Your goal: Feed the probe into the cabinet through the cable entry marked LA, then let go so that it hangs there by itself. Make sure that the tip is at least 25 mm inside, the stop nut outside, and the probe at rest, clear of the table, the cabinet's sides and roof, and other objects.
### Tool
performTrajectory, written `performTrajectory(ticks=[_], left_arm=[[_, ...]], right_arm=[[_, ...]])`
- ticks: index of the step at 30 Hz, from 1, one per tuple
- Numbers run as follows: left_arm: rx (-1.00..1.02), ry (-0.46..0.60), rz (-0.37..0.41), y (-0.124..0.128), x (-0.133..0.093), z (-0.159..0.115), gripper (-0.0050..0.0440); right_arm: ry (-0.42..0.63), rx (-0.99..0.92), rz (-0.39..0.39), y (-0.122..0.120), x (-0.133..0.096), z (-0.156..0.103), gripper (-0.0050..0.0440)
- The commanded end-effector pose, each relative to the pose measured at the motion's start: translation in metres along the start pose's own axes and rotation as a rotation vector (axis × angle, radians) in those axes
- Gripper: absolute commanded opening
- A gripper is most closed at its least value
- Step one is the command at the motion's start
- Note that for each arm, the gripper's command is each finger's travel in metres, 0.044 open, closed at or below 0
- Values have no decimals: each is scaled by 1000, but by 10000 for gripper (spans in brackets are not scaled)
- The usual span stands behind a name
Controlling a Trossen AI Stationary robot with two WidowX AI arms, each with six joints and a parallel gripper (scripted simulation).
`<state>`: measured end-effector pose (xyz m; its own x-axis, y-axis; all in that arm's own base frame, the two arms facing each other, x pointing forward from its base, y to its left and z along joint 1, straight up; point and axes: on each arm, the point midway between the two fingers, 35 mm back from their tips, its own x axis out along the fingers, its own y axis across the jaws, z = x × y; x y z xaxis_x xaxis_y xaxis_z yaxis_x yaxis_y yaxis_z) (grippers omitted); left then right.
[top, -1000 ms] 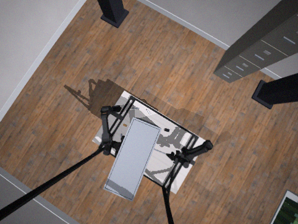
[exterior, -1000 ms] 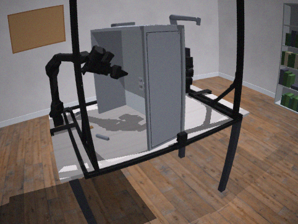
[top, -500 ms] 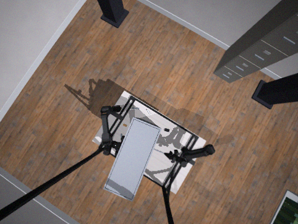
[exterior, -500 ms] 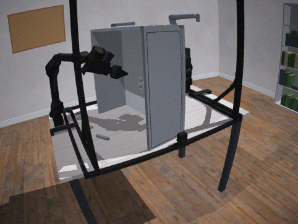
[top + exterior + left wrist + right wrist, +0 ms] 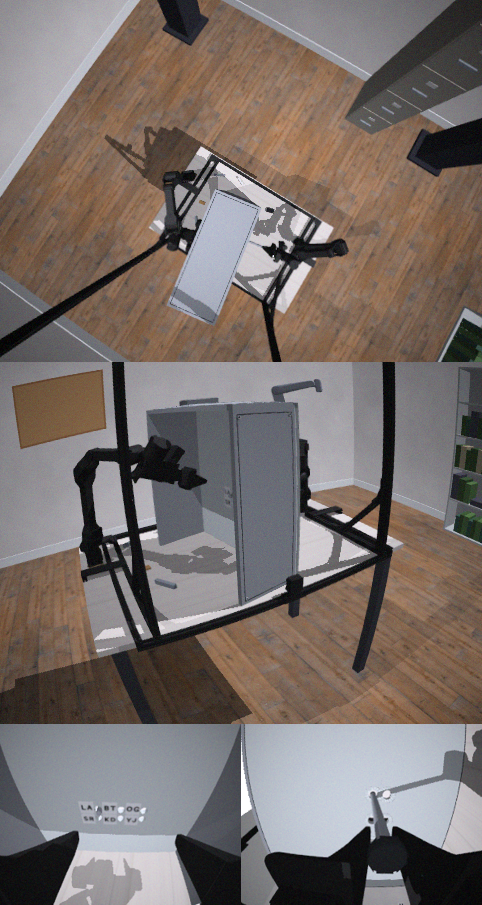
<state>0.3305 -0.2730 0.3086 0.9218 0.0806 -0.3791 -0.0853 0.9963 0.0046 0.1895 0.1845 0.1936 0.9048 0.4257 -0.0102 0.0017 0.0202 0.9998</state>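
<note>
The grey cabinet [image 5: 215, 255] [image 5: 265, 502] stands on the table, open toward my left arm. My right gripper [image 5: 381, 831] [image 5: 272, 248] is shut on the thin grey probe [image 5: 377, 814] outside the cabinet wall [image 5: 322, 785]. The probe's tip sits in the upper left entry hole [image 5: 373, 793]. In the exterior view this gripper is hidden behind the cabinet. My left gripper [image 5: 128, 838] [image 5: 196, 481] is open and empty, facing the inner wall [image 5: 121, 764]. There the hole [image 5: 97, 810] beside the LA label [image 5: 86, 807] looks darker than the other holes.
Other labelled holes, BT, OG, SR, KD and YJ, sit beside LA. A small grey cylinder [image 5: 165, 583] and an orange bit [image 5: 147, 567] [image 5: 201, 202] lie on the table [image 5: 210, 607]. A black frame with upright posts [image 5: 131, 527] surrounds the table.
</note>
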Motion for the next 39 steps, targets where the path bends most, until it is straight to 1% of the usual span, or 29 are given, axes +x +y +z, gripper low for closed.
performTrajectory(ticks=[1,39], left_arm=[[-6,-5,2,1,-1,2,440],[-6,-5,2,1,-1,2,440]], right_arm=[[13,6,10,7,7,-4,0],[15,5,10,14,60,-8,0]])
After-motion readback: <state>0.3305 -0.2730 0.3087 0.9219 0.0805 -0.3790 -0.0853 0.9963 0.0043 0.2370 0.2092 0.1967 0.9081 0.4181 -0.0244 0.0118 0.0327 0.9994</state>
